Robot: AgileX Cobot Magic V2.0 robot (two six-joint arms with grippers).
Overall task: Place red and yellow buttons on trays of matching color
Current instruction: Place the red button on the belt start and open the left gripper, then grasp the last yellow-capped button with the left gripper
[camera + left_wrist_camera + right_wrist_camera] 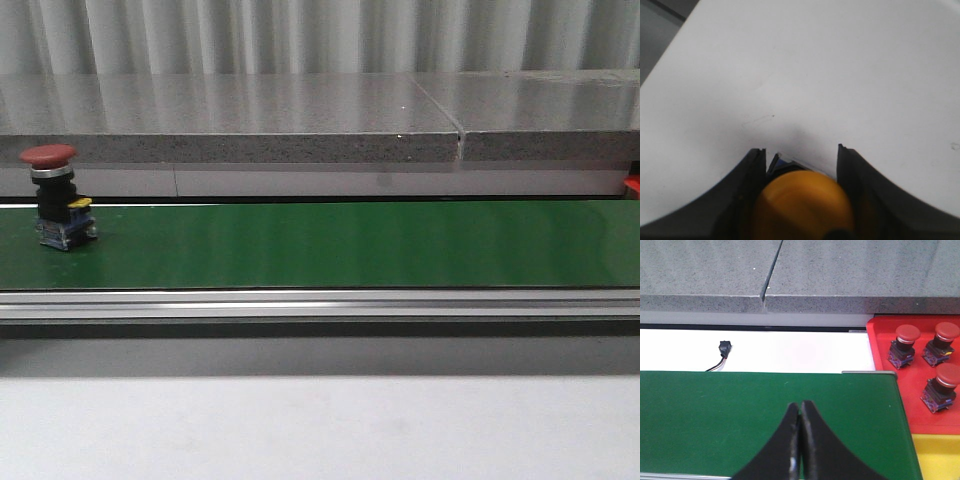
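A red button (55,195) with a black and blue body stands upright at the far left of the green belt (350,245) in the front view. Neither gripper shows in that view. In the left wrist view my left gripper (801,152) is shut on a yellow button (802,205), held above a white surface. My right gripper (800,405) is shut with nothing in it, hovering over the green belt (715,415). Beside the belt's end a red tray (880,340) holds three red buttons (905,345), and a yellow tray (940,457) adjoins it.
A grey stone ledge (230,130) runs behind the belt. An aluminium rail (320,305) edges the belt's front, with a white tabletop (320,430) before it. A small black connector with wires (724,352) lies on the white strip behind the belt.
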